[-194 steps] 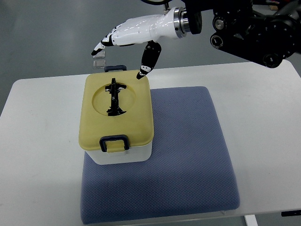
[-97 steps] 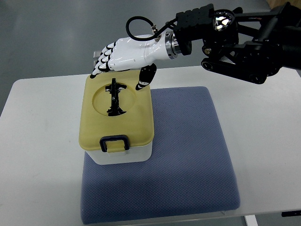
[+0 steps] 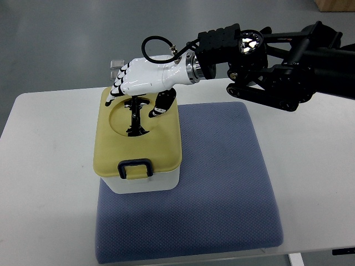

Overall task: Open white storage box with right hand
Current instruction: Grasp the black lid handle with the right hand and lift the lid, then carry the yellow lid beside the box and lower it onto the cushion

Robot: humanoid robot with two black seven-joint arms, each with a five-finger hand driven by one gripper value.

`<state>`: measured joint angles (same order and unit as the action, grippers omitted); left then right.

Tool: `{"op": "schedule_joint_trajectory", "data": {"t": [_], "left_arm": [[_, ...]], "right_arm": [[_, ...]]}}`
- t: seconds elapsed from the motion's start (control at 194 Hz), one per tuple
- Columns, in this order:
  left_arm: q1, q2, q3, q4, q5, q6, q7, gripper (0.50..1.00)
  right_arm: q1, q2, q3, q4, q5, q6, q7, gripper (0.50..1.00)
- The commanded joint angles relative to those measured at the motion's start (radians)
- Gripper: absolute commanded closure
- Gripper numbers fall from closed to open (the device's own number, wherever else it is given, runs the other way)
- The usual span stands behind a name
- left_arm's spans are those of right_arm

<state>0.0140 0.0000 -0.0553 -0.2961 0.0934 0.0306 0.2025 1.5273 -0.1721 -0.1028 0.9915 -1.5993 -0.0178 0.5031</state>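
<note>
Fingers [image 3: 116, 91] of your right hand [image 3: 143, 81] are hanging loosely curled over the far edge of the yellow lid [image 3: 137, 136], holding nothing. The white storage box [image 3: 145, 180] is sitting on the blue mat's [image 3: 222, 188] far-left part, and pulling before unlatching the front clasp [image 3: 135, 167] is risking dragging or tipping it.

Right hand [image 3: 141, 83] covers the far rim of the yellow lid [image 3: 136, 149], hiding the rear latch; contact between fingertips and lid cannot be told. The black arm [image 3: 294, 50] is cut by the right edge. The surface [image 3: 50, 166] is cropped at left and bottom.
</note>
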Motion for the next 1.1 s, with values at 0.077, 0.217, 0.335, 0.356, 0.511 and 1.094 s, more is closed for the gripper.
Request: {"op": "schedule_joint_trajectory", "data": {"t": [0.077, 0.217, 0.335, 0.356, 0.511, 1.094], "left_arm": [[0.0, 0.0, 0.0, 0.0, -0.001, 0.0, 0.0, 0.5], [0.0, 0.0, 0.002, 0.0, -0.001, 0.0, 0.0, 0.5], [0.0, 0.0, 0.0, 0.0, 0.0, 0.002, 0.0, 0.5], [0.0, 0.0, 0.0, 0.0, 0.0, 0.002, 0.0, 0.5], [0.0, 0.0, 0.0, 0.0, 0.0, 0.002, 0.0, 0.5], [0.0, 0.0, 0.002, -0.002, 0.0, 0.002, 0.002, 0.5]], "right_arm": [[-0.004, 0.011, -0.002, -0.001, -0.002, -0.008, 0.0, 0.981], [0.001, 0.017, 0.0, -0.004, -0.002, -0.008, -0.001, 1.0], [0.01, 0.014, 0.003, -0.002, 0.004, -0.007, -0.003, 1.0], [0.013, 0.014, 0.005, -0.002, 0.004, -0.007, -0.003, 1.0], [0.068, -0.004, 0.02, 0.007, 0.018, -0.007, -0.001, 1.0], [0.119, -0.5, 0.011, 0.257, 0.038, 0.001, 0.063, 1.0]]}}
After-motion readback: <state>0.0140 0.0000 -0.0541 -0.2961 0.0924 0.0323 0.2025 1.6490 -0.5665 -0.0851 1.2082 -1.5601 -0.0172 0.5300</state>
